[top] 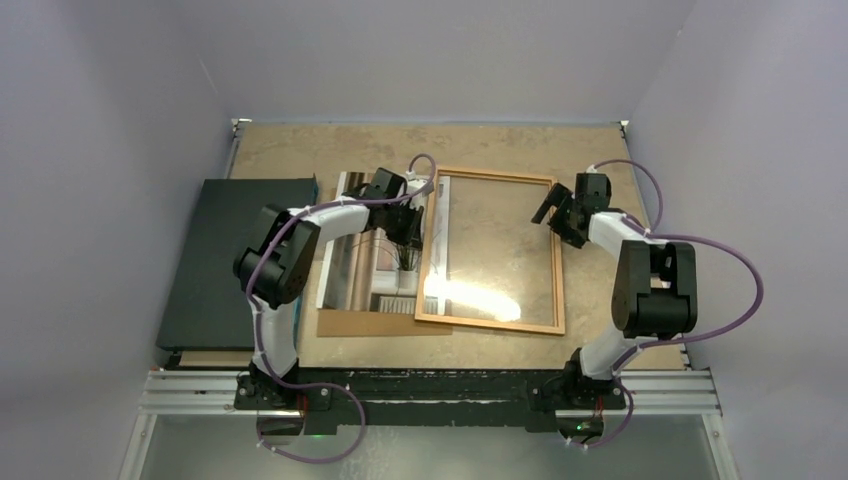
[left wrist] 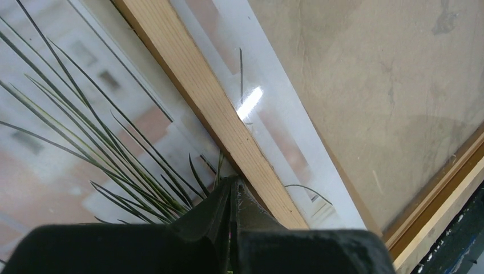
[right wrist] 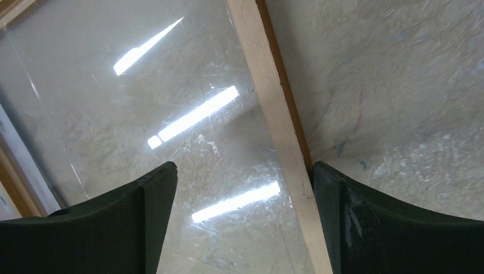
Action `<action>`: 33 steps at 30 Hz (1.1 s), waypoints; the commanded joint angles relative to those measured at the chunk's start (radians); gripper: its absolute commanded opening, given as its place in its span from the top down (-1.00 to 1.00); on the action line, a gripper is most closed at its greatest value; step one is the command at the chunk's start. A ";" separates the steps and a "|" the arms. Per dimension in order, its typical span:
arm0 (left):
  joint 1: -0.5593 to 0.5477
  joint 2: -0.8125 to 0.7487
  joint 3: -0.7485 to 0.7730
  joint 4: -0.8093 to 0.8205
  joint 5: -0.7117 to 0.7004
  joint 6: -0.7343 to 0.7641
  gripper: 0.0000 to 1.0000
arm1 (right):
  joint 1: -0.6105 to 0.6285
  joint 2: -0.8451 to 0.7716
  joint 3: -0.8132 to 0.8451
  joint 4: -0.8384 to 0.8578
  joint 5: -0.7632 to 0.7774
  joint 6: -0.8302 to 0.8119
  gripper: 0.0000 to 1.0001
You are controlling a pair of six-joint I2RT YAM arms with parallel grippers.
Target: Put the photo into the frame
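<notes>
Top external view: photo (top: 375,272) lies flat left of the frame (top: 488,323), its right edge tucked under the frame's left rail. Left gripper (top: 408,225) is closed tight, tips on the print; no clear pinch. Right gripper (top: 553,208) is spread wide, astride the right rail. Step: probably shifting the frame. Next move likely needs the frame steadied.
</notes>
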 commanded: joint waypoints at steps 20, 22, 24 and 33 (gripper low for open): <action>-0.013 0.032 0.212 -0.066 0.023 -0.018 1.00 | -0.010 -0.104 0.129 -0.055 0.125 -0.019 -0.82; 0.059 -0.016 0.202 -0.089 0.039 -0.003 1.00 | 0.027 -0.118 0.138 -0.074 0.167 -0.019 -0.84; 0.109 -0.061 0.193 -0.128 0.033 0.041 1.00 | 0.073 -0.112 0.150 -0.102 0.203 -0.017 -0.88; 0.193 -0.128 0.025 -0.151 0.001 0.142 1.00 | 0.306 -0.102 0.187 -0.095 0.330 -0.010 -0.88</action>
